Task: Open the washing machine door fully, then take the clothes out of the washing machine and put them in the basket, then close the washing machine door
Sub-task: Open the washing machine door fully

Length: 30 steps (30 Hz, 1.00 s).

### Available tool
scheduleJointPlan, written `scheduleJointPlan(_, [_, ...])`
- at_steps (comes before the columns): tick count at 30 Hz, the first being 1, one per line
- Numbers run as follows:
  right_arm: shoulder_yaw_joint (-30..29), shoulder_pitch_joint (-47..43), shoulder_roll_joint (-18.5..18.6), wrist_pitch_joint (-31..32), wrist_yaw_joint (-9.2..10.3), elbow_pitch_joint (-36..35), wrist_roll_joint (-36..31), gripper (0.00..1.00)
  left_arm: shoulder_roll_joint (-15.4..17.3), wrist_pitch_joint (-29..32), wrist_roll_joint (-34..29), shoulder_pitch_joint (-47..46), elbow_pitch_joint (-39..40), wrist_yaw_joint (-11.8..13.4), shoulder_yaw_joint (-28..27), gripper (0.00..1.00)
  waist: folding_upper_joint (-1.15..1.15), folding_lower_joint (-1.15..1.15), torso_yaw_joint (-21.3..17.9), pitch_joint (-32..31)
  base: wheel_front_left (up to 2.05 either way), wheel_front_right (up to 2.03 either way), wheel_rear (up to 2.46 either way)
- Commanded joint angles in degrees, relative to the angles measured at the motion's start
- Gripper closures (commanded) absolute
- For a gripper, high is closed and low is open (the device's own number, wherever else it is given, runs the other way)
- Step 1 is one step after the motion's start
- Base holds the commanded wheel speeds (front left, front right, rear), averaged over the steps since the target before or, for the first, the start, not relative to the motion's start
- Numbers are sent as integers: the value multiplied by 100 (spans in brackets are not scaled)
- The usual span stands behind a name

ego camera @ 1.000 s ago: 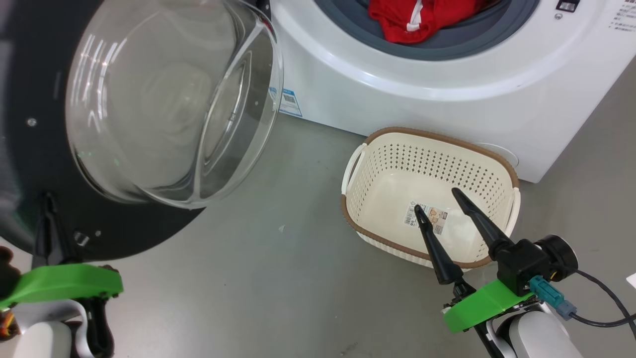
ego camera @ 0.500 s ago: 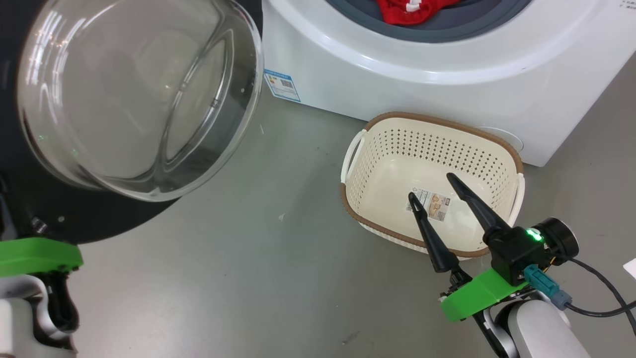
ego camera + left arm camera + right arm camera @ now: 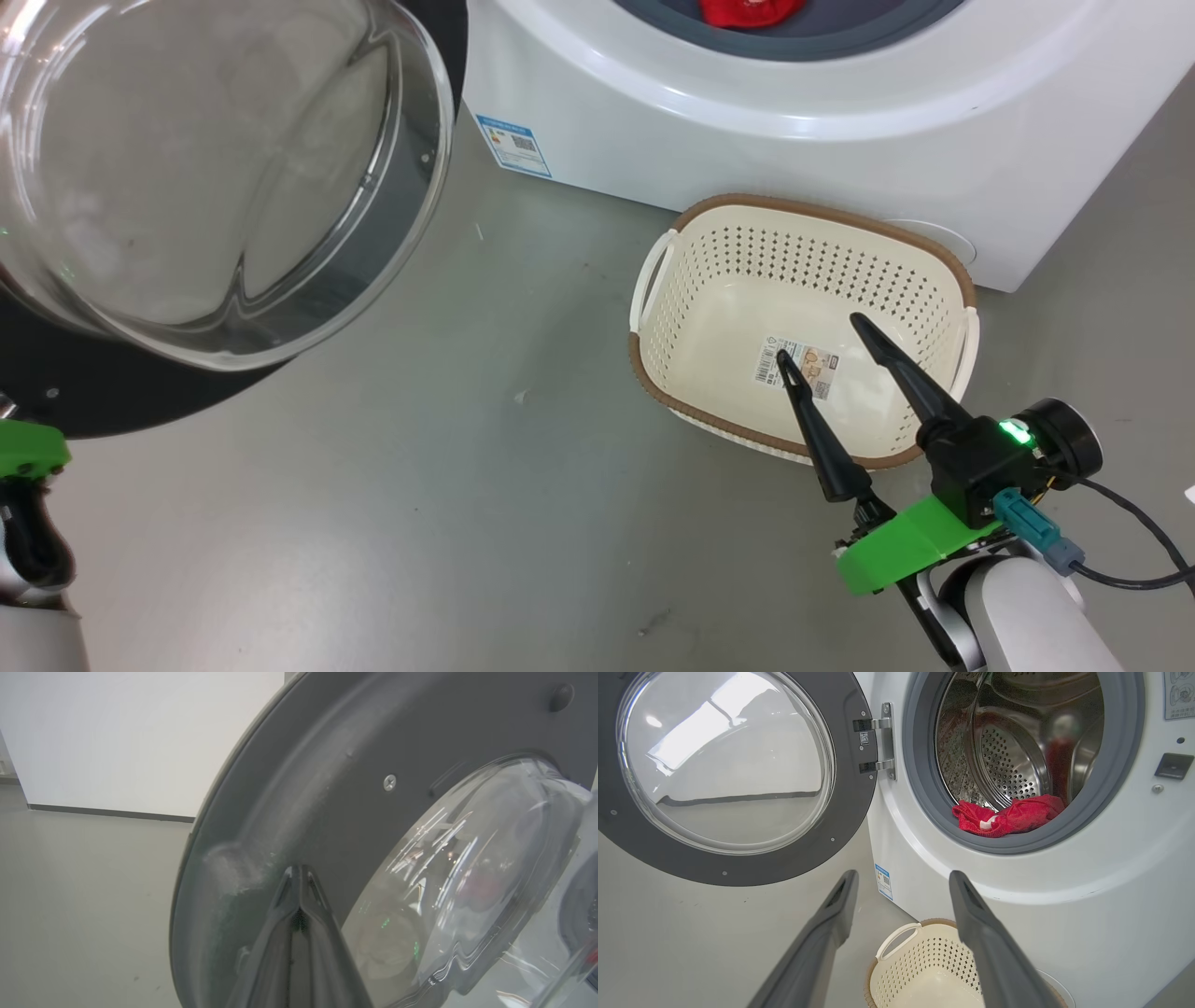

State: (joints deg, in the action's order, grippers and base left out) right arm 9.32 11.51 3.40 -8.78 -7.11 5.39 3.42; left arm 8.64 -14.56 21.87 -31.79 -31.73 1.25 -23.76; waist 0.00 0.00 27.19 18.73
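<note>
**Door swung wide, load not yet pulled**

The washing machine door (image 3: pixel 728 765) stands swung out to the left of the washing machine (image 3: pixel 747 140), hanging on its hinge (image 3: pixel 878 742), so the machine's mouth is clear for you. Your left gripper (image 3: pixel 299 877) has its fingers pinched together on nothing, with the tips against the door's grey inner face. I read that as a push that keeps the door away from the machine.

The clothes (image 3: pixel 1008 816), red with a white band, lie at the front lip of the machine's drum (image 3: pixel 1008 760), resting on the grey gasket (image 3: pixel 924 788). The basket (image 3: pixel 747 266) sits on the floor just in front of the machine, below its mouth. It is empty but for a sticker (image 3: pixel 808 366), and is likely set there for a short drop. Your right gripper (image 3: pixel 820 337) hangs spread wide above the basket, holding nothing and pointed at the machine.

Surface: smooth grey floor (image 3: pixel 467 467), one pale speck (image 3: pixel 523 397).

Room: plain white wall (image 3: pixel 140 742) with a dark skirting (image 3: pixel 112 813), beyond the door on the side away from the machine.
</note>
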Motion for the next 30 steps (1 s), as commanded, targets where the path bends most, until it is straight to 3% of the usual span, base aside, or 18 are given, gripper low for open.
scheduleJointPlan(1, [133,109,-41,17,-37,-181,-41,0,356,-43,-87,-149,78,-41,-268,100,0,0,-16,22,0,0,0])
scheduleJointPlan(13, [116,145,-45,-35,-37,-123,3,0,180,-43,-623,-262,-19,-396,-746,100,0,0,-110,-37,0,0,0])
scheduleJointPlan(15, [110,148,-47,-68,-37,-85,29,0,129,-43,-720,-218,69,-443,-758,63,0,0,-138,-82,0,0,0])
scheduleJointPlan(16, [106,154,-47,-86,-37,-68,43,0,104,-43,-769,-198,139,-463,-762,59,0,0,-154,-98,0,0,0])
scheduleJointPlan(17, [99,158,-48,-109,-37,-49,58,0,76,-43,-821,-177,213,-480,-759,37,0,0,-171,-121,0,0,0])
scheduleJointPlan(18, [90,163,-49,-129,-37,-32,74,0,47,-43,-865,-159,290,-500,-751,0,0,0,-188,-137,0,0,0])
scheduleJointPlan(30, [-58,203,-51,-462,-37,212,391,0,-269,-43,-845,24,1643,-818,-372,0,0,0,-611,-426,0,0,0])
